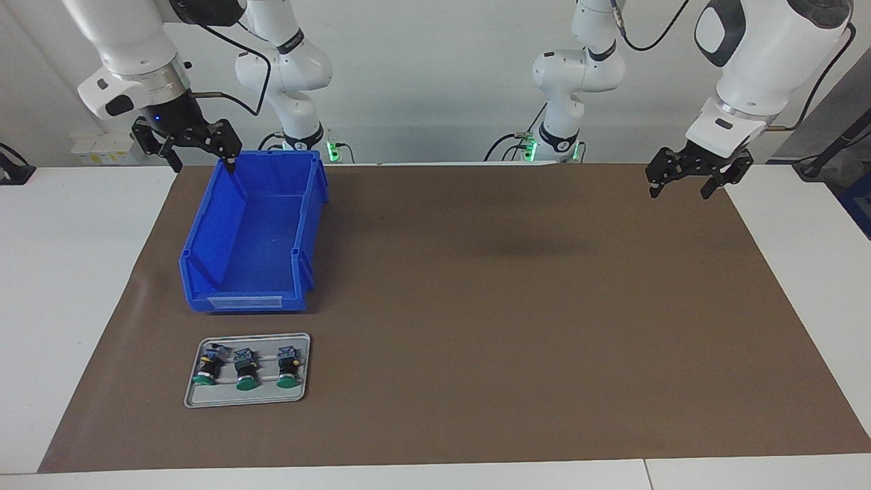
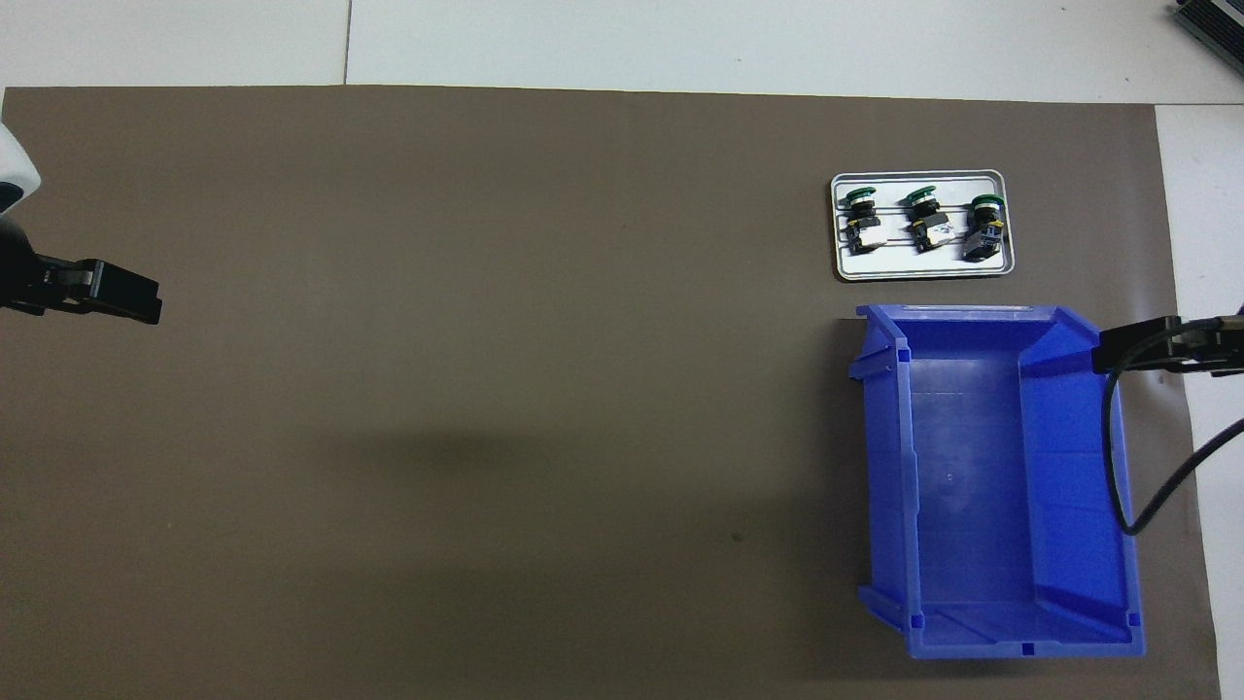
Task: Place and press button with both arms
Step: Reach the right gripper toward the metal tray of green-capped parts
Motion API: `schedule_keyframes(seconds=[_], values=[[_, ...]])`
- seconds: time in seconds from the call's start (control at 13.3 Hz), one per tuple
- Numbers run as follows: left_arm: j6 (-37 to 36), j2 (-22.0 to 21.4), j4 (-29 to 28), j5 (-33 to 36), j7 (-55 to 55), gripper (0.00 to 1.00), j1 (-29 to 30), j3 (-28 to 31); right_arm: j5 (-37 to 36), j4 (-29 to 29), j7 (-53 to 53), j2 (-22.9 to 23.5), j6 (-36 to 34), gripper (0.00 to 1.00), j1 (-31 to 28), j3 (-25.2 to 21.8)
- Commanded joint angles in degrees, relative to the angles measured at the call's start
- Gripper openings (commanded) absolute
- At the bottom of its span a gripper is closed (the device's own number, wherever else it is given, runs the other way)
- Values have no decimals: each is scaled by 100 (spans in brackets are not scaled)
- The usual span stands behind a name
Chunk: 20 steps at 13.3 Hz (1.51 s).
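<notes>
Three buttons with green caps lie side by side on a small grey tray [image 1: 245, 400] [image 2: 923, 268]; the middle button [image 1: 246, 371] [image 2: 926, 220] points its cap away from the robots. My right gripper [image 1: 204, 163] [image 2: 1157, 348] hangs open and holds nothing, high over the outer wall of the blue bin [image 1: 252, 235] [image 2: 972, 476]. My left gripper [image 1: 680, 192] [image 2: 107, 292] hangs open and holds nothing, above the brown mat's edge at the left arm's end of the table. Neither gripper touches a button.
The blue bin has nothing in it and stands nearer to the robots than the tray. A brown mat [image 1: 510, 306] [image 2: 486, 389] covers most of the white table. A black cable [image 2: 1118, 467] droops over the bin from the right wrist.
</notes>
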Motion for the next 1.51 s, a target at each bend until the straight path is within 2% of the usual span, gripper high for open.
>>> schedule_keyframes(seconds=[0.0, 0.45, 0.6, 0.83, 1.13, 1.43], values=[[78, -65, -101, 100, -27, 100, 45, -35, -16, -216, 60, -168, 137, 100, -77, 43], [78, -65, -101, 100, -36, 100, 45, -35, -16, -243, 121, -168, 180, 100, -33, 43], [78, -65, -101, 100, -36, 100, 45, -35, -16, -147, 79, 77, 627, 100, -85, 43], [78, -65, -101, 100, -27, 100, 45, -35, 150, 30, 78, 735, 1487, 100, -33, 51], [78, -65, -101, 100, -36, 100, 45, -35, 282, 1056, -377, 2517, 2462, 100, -68, 51], [78, -65, -101, 100, -36, 100, 45, -35, 291, 1093, -774, 3530, 3948, 100, -68, 51]])
